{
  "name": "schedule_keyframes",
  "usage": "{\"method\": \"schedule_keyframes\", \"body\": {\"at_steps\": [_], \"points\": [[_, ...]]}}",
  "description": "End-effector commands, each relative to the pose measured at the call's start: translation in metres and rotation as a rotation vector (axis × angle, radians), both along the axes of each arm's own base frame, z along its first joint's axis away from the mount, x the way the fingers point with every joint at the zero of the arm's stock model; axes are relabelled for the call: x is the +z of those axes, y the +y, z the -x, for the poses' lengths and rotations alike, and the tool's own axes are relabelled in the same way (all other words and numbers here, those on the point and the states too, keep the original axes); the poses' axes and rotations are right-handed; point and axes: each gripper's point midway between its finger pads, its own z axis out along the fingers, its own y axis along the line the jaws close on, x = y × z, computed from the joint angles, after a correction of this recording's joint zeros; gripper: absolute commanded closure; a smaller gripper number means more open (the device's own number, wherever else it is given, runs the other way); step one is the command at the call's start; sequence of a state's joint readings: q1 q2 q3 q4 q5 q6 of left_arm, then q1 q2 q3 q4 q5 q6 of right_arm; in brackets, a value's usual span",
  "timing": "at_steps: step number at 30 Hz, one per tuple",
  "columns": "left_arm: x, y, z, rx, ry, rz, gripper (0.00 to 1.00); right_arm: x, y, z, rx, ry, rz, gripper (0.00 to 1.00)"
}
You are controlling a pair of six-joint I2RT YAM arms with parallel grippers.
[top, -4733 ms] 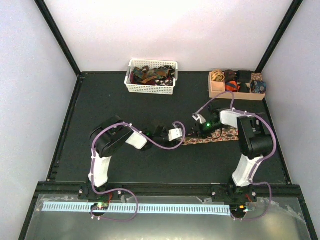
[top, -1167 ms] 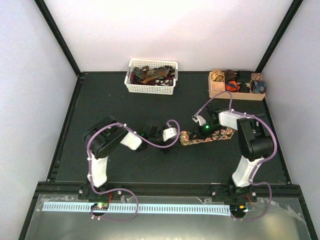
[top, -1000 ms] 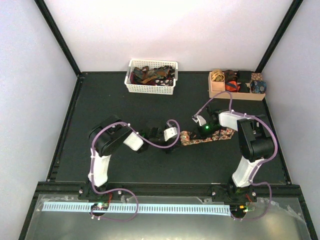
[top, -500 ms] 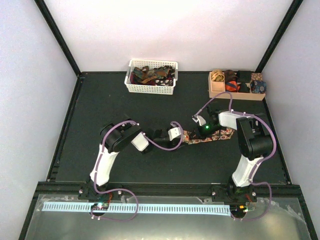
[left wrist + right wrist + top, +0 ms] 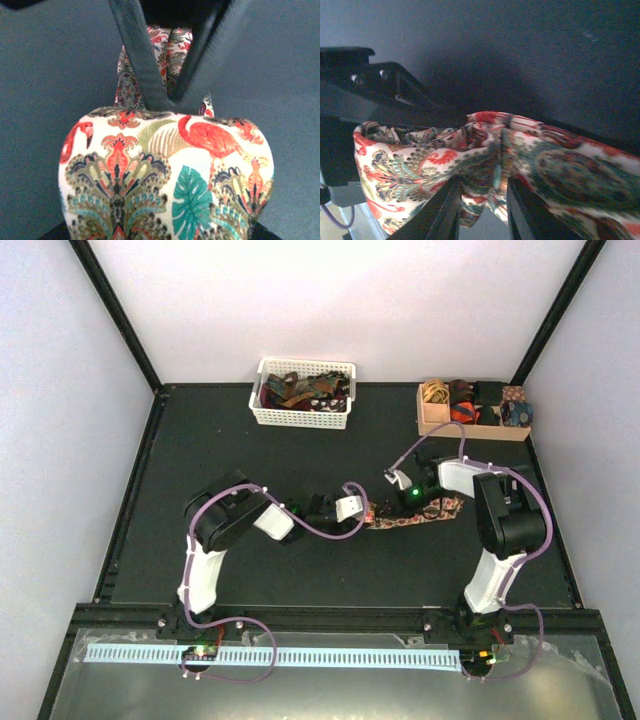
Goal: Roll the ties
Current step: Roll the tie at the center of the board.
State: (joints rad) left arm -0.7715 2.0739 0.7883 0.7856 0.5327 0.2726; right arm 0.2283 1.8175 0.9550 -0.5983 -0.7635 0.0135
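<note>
While the roll was only just begun, the step in hand looked to be taking hold of the wound end so another turn could go on. To do that well the grip should sit square across the coil with the edges level. The loose length wanted holding lightly taut, not tugged, or the turns would slacken or skew. Nearest the arms, the left pincer reached toward the middle of the tabletop. Its two dark fingers stood apart on either side of the coil, and their tips were hidden behind the rolled end of the tie; whether they had pinched the cloth could not be told. That plump floral coil lay right against the fingers, and the unrolled length ran on beyond it toward the right. Further along, the right pincer stood a little apart with the tie's cloth bunched between its fingers, pressed or merely resting, unclear. At the far edge sat the basket and the box, well apart from both pincers
</note>
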Motion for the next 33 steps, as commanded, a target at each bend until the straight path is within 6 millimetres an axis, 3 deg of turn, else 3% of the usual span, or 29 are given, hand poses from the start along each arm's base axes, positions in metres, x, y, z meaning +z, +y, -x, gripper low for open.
{"method": "schedule_keyframes", "body": {"at_steps": [1,4,7,10,20,25,30,33], "points": [[-0.024,0.018,0.015,-0.017,0.041,-0.129,0.64,0.022,-0.015,-0.013,0.009,-0.051,0.014,0.7],[-0.026,0.021,0.015,-0.016,0.046,-0.161,0.64,0.034,-0.017,-0.01,0.02,-0.051,-0.012,0.66],[-0.03,0.023,0.014,-0.005,0.065,-0.192,0.64,0.054,-0.005,-0.007,-0.001,-0.063,-0.11,0.53],[-0.032,0.023,0.014,-0.001,0.081,-0.206,0.64,0.063,0.004,-0.005,0.001,-0.069,-0.133,0.48],[-0.033,0.023,0.008,0.026,0.096,-0.223,0.64,0.035,0.013,0.014,0.031,0.039,-0.06,0.52],[-0.034,0.023,0.008,0.03,0.097,-0.227,0.63,0.029,0.021,0.018,0.066,0.041,-0.059,0.6],[-0.033,0.022,0.007,0.03,0.095,-0.224,0.63,0.022,0.016,0.008,0.074,0.012,-0.004,0.97],[-0.032,0.022,0.006,0.038,0.098,-0.221,0.59,0.018,0.007,0.004,0.07,-0.006,0.041,0.99]]}}
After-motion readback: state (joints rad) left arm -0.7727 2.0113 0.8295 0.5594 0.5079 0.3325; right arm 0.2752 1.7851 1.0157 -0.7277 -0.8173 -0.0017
